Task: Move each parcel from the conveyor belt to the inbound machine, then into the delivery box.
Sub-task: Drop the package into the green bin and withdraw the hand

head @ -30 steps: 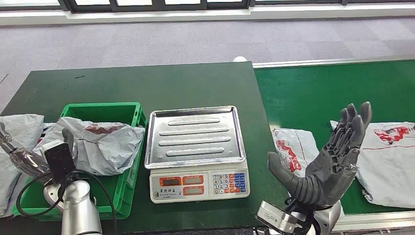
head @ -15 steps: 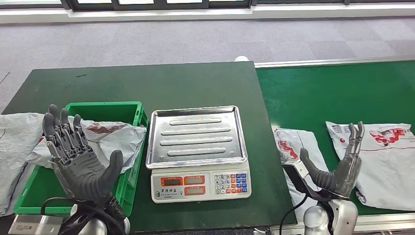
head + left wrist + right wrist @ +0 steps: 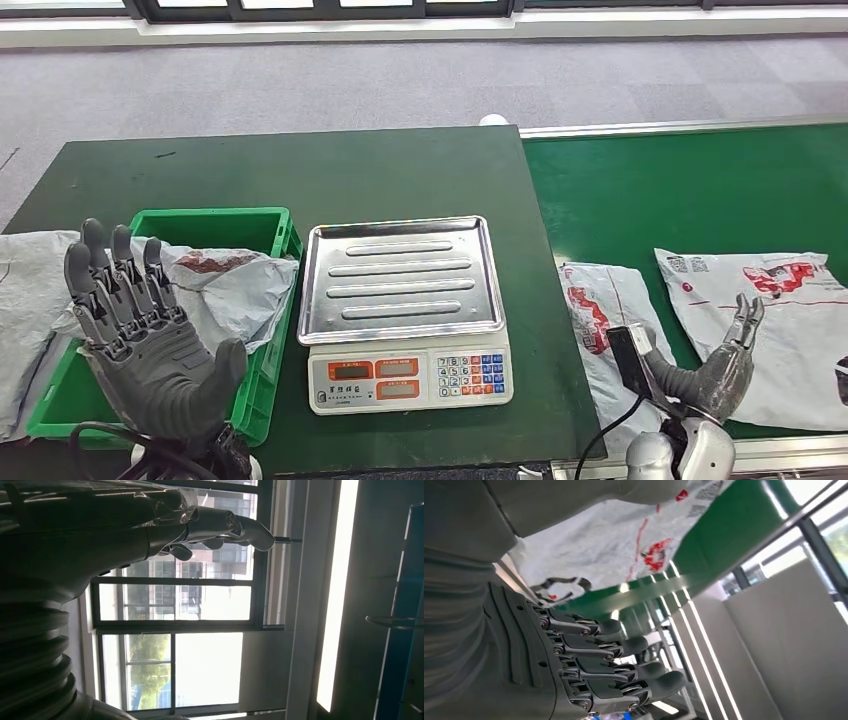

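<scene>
Splaying empty ribbed fingers, both hands (image 3: pixel 150 345) (image 3: pixel 722 368) beside crinkled plastic parcels (image 3: pixel 775 330), ridged steel scale (image 3: pixel 400 290).

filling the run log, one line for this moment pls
left robot hand: open, raised over green box | right robot hand: open, between two belt parcels | scale tray: bare

You can see a grey carpet floor (image 3: pixel 300 85) behind the table, and windows (image 3: pixel 200 630) with a white wall beside.
</scene>
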### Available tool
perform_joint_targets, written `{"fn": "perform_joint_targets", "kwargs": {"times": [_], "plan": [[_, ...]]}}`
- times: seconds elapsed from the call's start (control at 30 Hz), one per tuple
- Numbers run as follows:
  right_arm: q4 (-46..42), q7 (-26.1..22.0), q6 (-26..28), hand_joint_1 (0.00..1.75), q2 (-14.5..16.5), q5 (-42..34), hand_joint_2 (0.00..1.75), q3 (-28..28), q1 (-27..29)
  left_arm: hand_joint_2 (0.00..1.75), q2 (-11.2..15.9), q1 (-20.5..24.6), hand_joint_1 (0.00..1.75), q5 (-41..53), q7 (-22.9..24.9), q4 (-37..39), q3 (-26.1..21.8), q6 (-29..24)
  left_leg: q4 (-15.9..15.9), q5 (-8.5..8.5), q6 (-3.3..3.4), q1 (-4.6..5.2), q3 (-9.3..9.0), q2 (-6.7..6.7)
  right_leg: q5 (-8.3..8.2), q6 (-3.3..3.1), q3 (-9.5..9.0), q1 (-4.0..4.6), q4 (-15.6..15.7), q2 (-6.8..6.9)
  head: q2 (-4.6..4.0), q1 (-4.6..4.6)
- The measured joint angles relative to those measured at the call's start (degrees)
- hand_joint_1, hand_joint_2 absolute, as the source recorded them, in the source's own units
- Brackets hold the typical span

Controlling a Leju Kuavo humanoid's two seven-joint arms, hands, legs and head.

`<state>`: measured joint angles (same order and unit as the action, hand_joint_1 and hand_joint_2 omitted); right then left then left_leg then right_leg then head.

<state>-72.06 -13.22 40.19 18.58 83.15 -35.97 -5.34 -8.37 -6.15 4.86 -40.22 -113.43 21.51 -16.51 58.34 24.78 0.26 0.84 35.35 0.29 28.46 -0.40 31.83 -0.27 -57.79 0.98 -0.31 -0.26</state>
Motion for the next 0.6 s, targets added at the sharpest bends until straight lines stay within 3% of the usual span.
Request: {"fn": "perform_joint_targets", "kwargs": {"times": [0.2, 0.6], "plan": [[7.2, 5.5, 0.0, 0.0, -0.7, 1.5, 1.75, -1.7, -1.6, 1.75, 0.3, -0.4, 0.0, 0.0, 0.0, -0.2, 0.0, 0.3, 0.0, 0.0, 0.0, 0.01, 0.0, 0.0, -0.01, 0.0, 0.0, 0.0, 0.0, 0.0, 0.0, 0.0], [13.6, 5.8, 0.0, 0.0, -2.6, 1.2, 1.75, -2.6, -3.3, 1.75, 0.5, -0.5, 0.0, 0.0, 0.0, -0.2, 0.0, 0.3, 0.0, 0.0, 0.0, 0.01, 0.0, 0.02, -0.01, -0.01, 0.01, 0.0, 0.0, -0.03, 0.0, 0.0]]}}
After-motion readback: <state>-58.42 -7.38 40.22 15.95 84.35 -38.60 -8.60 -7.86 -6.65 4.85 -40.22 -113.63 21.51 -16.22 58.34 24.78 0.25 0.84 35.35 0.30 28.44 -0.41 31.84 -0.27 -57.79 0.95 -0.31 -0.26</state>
